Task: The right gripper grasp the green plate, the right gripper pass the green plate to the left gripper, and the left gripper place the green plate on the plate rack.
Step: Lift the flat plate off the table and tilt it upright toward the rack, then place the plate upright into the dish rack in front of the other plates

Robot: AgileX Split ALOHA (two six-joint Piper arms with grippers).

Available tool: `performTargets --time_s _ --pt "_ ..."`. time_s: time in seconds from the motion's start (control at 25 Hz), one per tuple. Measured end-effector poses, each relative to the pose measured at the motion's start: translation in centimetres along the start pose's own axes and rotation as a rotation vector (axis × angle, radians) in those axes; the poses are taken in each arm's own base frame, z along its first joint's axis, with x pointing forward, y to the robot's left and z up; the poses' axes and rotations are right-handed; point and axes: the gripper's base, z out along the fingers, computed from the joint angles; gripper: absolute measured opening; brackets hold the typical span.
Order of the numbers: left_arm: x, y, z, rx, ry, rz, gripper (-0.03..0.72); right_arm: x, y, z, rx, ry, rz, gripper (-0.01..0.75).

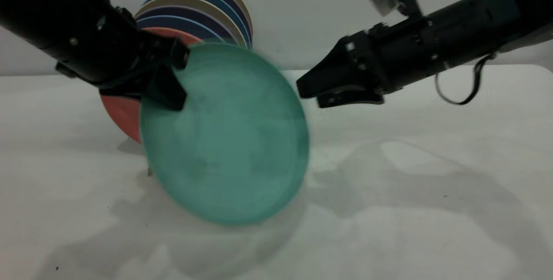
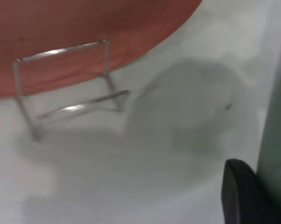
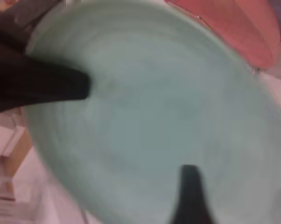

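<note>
Pale grey wall rises behind a white worktop (image 1: 432, 211), and soft shadows of my arms and of the green plate (image 1: 224, 137) spread across that worktop.

My left claw (image 1: 166, 79) is clamped on the green plate at its upper left rim; one black finger lies across the plate's face, the other sits behind the edge. The plate hangs tilted, its face turned toward the exterior camera, its lower edge low over the worktop; whether it touches the worktop I cannot tell. From my left wrist, one black fingertip (image 2: 245, 196) shows right against the plate's dark green edge (image 2: 276, 140).

My right claw (image 1: 309, 87) hovers just off the plate's upper right rim, apart from it, its wedge jaws wide open and holding nothing. From my right wrist, the plate's face (image 3: 154, 116) fills the picture, with the left claw's finger (image 3: 47, 86) reaching onto it and one of my own fingertips (image 3: 192, 196) dark in front.

Behind the green plate stands a salmon-pink plate (image 1: 123, 113), upright and partly covered by it. Further behind rises a row of dark blue and beige plates (image 1: 194, 12), standing on edge. The plate rack (image 2: 66, 88) shows from my left wrist as a thin wire loop on the worktop, in front of the salmon-pink plate (image 2: 84, 32) and near the green plate's edge.
</note>
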Motion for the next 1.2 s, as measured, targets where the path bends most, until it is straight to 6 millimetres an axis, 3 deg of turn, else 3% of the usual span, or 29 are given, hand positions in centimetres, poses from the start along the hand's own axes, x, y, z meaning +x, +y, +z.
performTargets --time_s 0.08,0.16,0.4,0.64,0.84,1.2 --pt "-0.7 -0.3 -0.2 0.018 0.028 0.096 0.074 -0.5 -0.2 -1.6 0.007 -0.002 0.005 0.699" --pt "-1.8 -0.5 -0.7 0.031 0.056 0.193 0.074 -0.9 -0.5 -3.5 0.032 0.003 0.005 0.713" --pt "-5.9 -0.3 -3.1 -0.033 0.145 0.580 0.074 -0.7 -2.5 -7.8 0.145 0.037 0.064 0.642" --pt "-9.2 -0.3 -5.5 -0.074 0.164 1.062 0.074 -0.2 -3.8 -9.0 0.231 0.067 0.081 0.559" --pt "-10.1 -0.6 -5.9 -0.052 0.137 1.422 0.074 -0.2 -4.1 -9.1 0.261 0.061 0.079 0.553" --pt "-11.4 -0.7 -5.9 -0.148 0.004 1.406 0.074 -0.2 -4.3 -9.2 0.275 0.065 0.075 0.552"
